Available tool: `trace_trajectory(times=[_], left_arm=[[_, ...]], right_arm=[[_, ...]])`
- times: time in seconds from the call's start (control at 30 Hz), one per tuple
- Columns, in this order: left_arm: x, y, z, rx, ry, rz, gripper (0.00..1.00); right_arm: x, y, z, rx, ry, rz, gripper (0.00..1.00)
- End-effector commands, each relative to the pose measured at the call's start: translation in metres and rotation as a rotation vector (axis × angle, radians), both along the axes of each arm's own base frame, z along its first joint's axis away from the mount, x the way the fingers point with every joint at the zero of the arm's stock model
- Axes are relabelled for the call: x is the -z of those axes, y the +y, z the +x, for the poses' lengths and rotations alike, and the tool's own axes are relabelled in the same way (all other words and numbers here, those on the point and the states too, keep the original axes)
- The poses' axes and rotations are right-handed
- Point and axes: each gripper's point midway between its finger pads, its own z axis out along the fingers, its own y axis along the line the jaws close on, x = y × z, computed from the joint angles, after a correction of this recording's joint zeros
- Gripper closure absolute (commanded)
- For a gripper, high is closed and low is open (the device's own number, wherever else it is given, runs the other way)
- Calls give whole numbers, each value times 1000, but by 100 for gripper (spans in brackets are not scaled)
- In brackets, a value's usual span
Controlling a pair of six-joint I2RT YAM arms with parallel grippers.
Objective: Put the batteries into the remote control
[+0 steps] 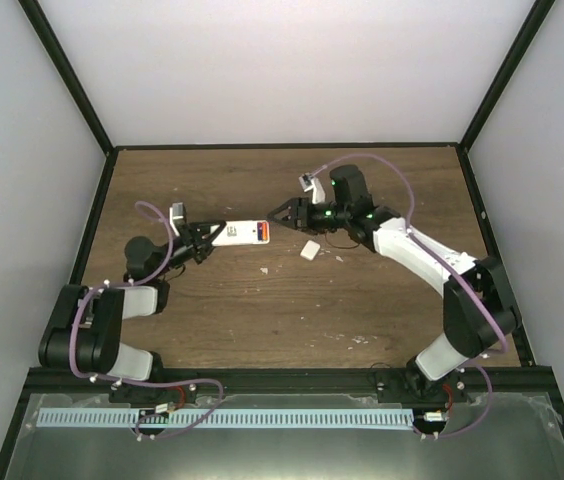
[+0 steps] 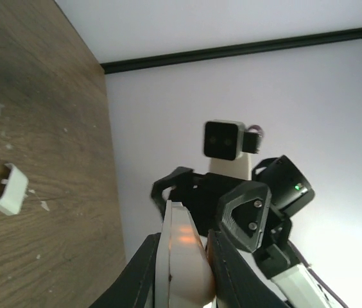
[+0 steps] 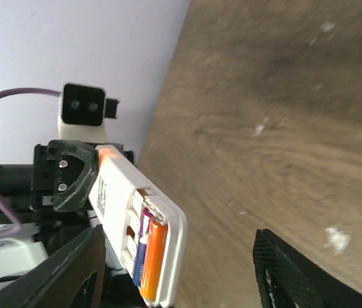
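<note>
The left gripper [image 1: 209,239] is clamped on the white remote control [image 1: 240,233], holding it by one end at about 10 o'clock from the middle of the wooden table [image 1: 262,320]. Its free end points toward 3 o'clock. In the right wrist view, the batteries sit side by side in the open compartment, the orange one [image 3: 155,263] beside the purple one [image 3: 140,240]. The right gripper [image 1: 278,213] hangs at 2 o'clock from that end, its jaws spread and holding nothing. A small white battery cover [image 1: 309,250] lies on the wood at 4 o'clock from the remote.
</note>
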Motion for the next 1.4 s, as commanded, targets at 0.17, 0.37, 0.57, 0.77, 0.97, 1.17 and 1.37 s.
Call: trace_trajectory(times=[0.17,0.37,0.57,0.77,0.97,1.17,1.37], left_arm=[[28,12,10,-52,82,151,100],[33,17,15,-75,84,228,100],[25,20,19,-85,46,255,100],[25,23,21,-110,42,260,100],[27,26,23,-129,48,271,100],[29,28,25,-140,54,276,100],[32,29,28,-148,64,279,100]], right_arm=[[23,-70,46,197,-211,-488,25],[59,-92,62,135,-319,-733,22],[98,-84,62,-79,-456,-799,21],[128,-74,62,-223,-508,-798,18],[154,-72,60,-324,-503,-799,15],[177,-79,59,-379,-458,-835,14],[192,-85,57,-412,-425,-842,16]])
